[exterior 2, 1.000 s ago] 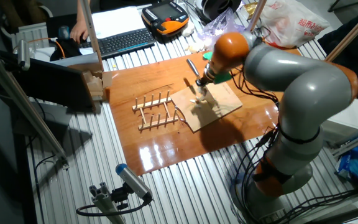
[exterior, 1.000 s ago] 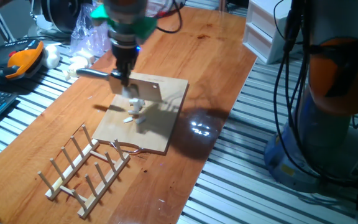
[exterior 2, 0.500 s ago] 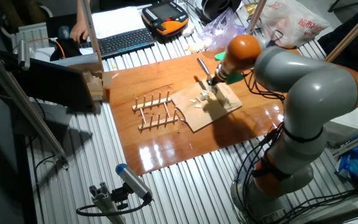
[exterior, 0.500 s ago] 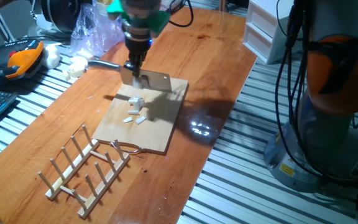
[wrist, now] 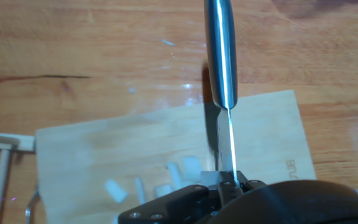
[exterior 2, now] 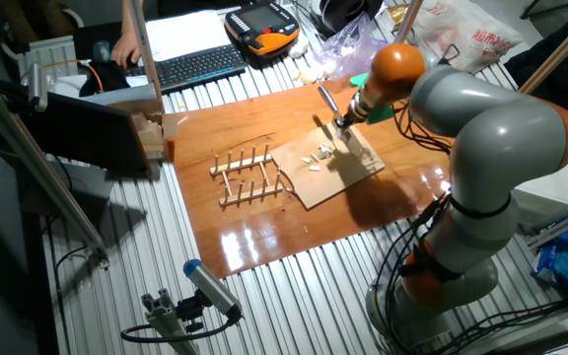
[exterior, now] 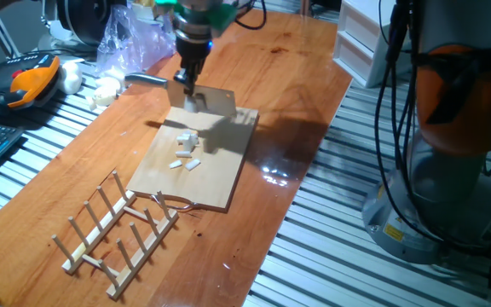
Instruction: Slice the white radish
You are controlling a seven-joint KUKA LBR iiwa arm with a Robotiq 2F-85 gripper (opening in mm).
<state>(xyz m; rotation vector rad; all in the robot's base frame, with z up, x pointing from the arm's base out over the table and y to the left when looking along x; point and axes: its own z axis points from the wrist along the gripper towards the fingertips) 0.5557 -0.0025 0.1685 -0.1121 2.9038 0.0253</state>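
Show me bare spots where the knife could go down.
Free: tabletop beyond the cutting board, and the board's near half between the radish pieces and the wooden rack. Crowded: far corner by the plastic bag, and where the gripper holds the knife.

The wooden board [wrist: 166, 143] carries a small dark stamp near its right edge in the hand view, too blurred to read. In the other fixed view a plastic bag [exterior 2: 466, 39] beyond the board bears red print, also illegible.
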